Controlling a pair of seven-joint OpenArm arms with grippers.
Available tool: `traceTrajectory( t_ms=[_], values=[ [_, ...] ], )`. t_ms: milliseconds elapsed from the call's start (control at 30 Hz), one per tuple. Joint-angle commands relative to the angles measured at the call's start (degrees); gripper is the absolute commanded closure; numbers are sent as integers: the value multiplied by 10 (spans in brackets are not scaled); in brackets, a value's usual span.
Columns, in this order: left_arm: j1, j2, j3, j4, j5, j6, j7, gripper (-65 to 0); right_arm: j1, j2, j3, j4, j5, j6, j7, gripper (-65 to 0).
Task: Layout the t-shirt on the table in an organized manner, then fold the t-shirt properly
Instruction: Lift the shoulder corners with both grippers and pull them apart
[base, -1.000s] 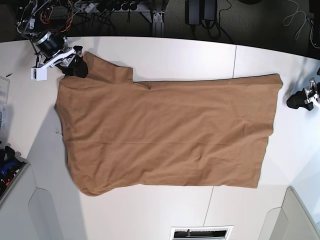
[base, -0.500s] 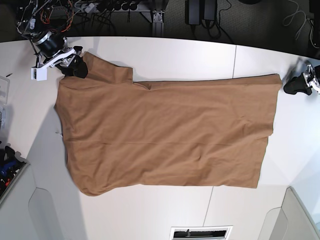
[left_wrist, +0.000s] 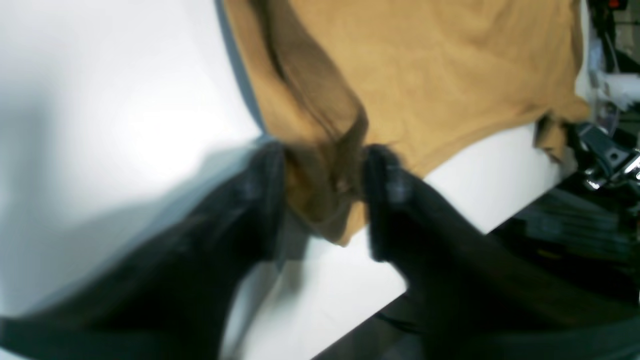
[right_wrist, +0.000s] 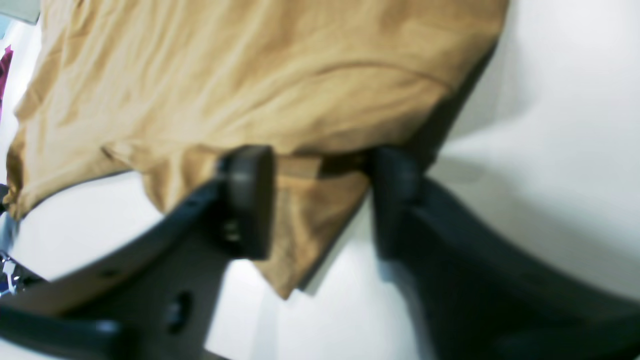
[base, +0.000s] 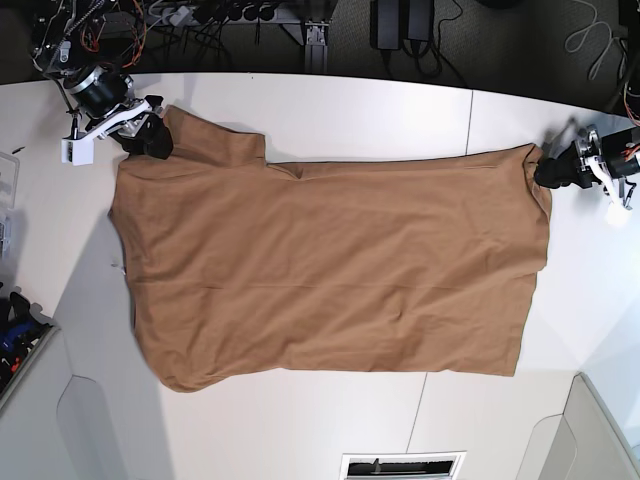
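Note:
The tan t-shirt (base: 330, 270) lies spread flat on the white table (base: 350, 105), collar end toward the left. My left gripper (base: 547, 172) is at the shirt's far right hem corner. In the left wrist view its dark fingers (left_wrist: 260, 190) straddle a raised bunch of the t-shirt (left_wrist: 425, 75), and the left gripper (left_wrist: 325, 185) is closing on it. My right gripper (base: 150, 140) is at the far left sleeve. Seen from the right wrist, the right gripper (right_wrist: 320, 190) straddles the sleeve corner of the t-shirt (right_wrist: 250, 75), jaws apart, the cloth between them folded.
A thin dark seam (base: 470, 120) crosses the tabletop right of centre. Cables and power bricks (base: 400, 25) lie past the far edge. A grey bin with coloured items (base: 15, 340) sits at the left edge. Grey panels (base: 95, 430) flank the near corners.
My left gripper has travelled from the table's right side to the hem corner and is closing on it, pushing that corner slightly inward. The right gripper stayed at the sleeve and its jaws narrowed.

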Motion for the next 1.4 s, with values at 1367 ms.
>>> traceTrajectory(
  t_ms=[1367],
  values=[
    [-89, -35, 2, 54, 242, 3, -208, 0, 183, 19, -2, -20, -60, 2, 16, 0]
  ],
)
